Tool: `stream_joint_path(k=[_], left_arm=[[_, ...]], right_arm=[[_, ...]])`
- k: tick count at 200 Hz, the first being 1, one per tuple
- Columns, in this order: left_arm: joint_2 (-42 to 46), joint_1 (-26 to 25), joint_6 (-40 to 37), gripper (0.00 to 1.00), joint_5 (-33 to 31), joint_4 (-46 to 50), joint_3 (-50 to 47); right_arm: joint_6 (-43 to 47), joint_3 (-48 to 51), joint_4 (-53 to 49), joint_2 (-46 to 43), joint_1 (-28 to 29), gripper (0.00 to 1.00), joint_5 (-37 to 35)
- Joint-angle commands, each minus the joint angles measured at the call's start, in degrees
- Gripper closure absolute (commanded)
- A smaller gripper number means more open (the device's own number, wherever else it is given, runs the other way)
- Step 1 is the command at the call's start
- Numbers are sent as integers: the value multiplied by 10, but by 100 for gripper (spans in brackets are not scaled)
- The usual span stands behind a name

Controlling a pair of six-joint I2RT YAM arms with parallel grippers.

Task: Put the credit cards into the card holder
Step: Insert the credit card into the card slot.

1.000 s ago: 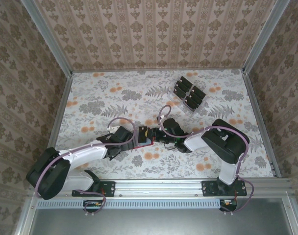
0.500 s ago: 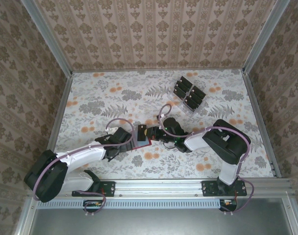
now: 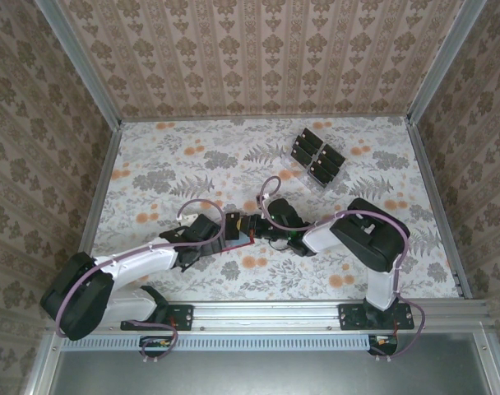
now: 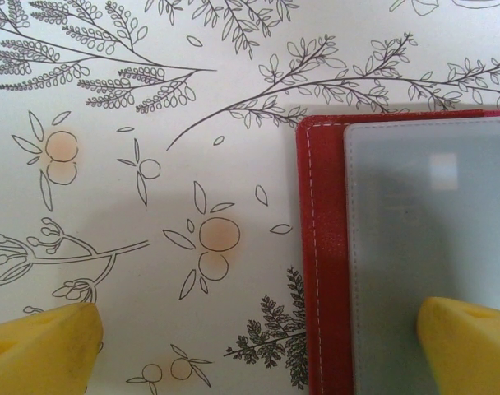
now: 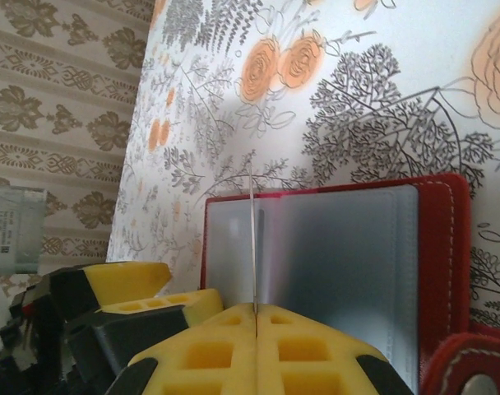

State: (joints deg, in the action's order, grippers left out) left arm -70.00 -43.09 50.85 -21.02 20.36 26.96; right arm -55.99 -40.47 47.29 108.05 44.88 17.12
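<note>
The red card holder (image 5: 435, 247) lies open on the table, its grey sleeves facing up; its stitched red edge (image 4: 320, 247) shows in the left wrist view. My right gripper (image 5: 255, 309) is shut on one credit card (image 5: 252, 239), held roughly flat over the holder's left sleeve. My left gripper (image 4: 254, 346) is open, one yellow fingertip (image 4: 468, 341) over the holder's sleeve and the other on the table side. From above, both grippers meet at the holder (image 3: 243, 241): left gripper (image 3: 219, 233), right gripper (image 3: 250, 224). Several more credit cards (image 3: 317, 158) stand at the back.
A clear plastic stand (image 3: 310, 174) holds the spare cards at the back right. Patterned walls enclose the flowered table (image 3: 168, 164) on three sides, with metal rails along the edges. The left gripper's yellow finger (image 5: 127, 284) sits close beside the right one.
My right gripper has carried the card a little to the left, closer to the left gripper and over the holder. The left gripper has hardly moved.
</note>
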Motion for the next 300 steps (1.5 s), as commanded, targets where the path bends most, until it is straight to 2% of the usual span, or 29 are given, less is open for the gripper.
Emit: stream_joint_path(k=[1, 122, 230, 300], left_arm=[[5, -2, 7, 0, -11, 27, -16], [9, -2, 8, 0, -11, 25, -18], [15, -2, 8, 0, -13, 29, -19], [14, -2, 9, 0, -12, 28, -20]], right_arm=[[-11, -10, 31, 17, 4, 100, 12], [-17, 4, 40, 30, 14, 100, 28], [-14, 37, 40, 14, 5, 100, -4], [-20, -2, 52, 17, -13, 100, 10]])
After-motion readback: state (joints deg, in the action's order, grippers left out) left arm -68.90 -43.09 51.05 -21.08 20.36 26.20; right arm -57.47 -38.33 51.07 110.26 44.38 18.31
